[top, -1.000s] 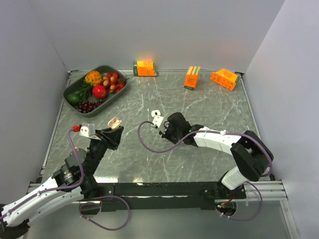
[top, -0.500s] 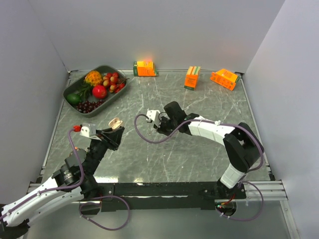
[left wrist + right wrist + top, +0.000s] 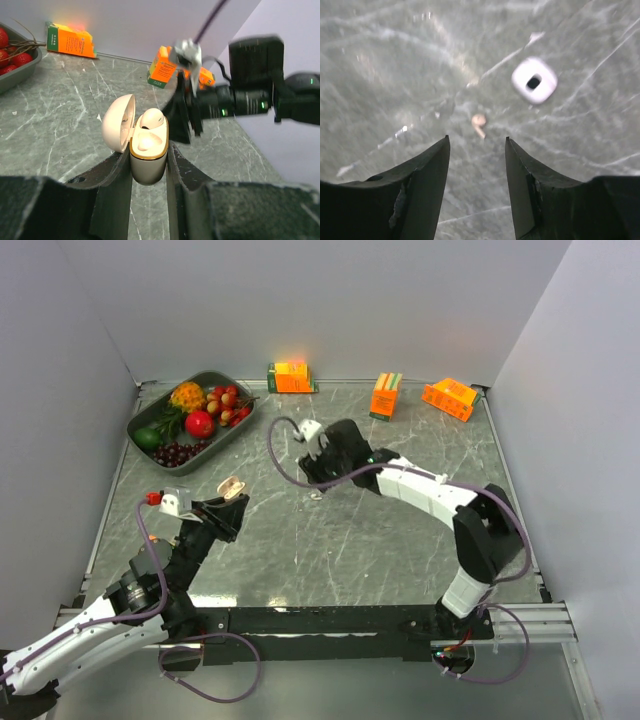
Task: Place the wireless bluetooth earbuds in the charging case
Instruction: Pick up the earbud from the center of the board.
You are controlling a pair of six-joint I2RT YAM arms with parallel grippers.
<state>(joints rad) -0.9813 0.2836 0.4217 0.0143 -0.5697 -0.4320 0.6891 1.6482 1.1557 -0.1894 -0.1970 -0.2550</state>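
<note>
Middle open, far edge lined
The right arm [image 3: 420, 490] spans the surface [image 3: 350, 560] centre; beyond its parted jaws an earbud [image 3: 479, 123] lies. The held charging case [image 3: 148, 150] blocks near-left; fruit tray [image 3: 228, 435] and cartons [image 3: 385, 395] line the far edge.

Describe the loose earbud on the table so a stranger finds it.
On the grey marble table, look just ahead of the right hand. The loose earbud lies there: tiny, pale beige, with a short stem. The white ring nearby is bigger and has a dark hole.
</note>
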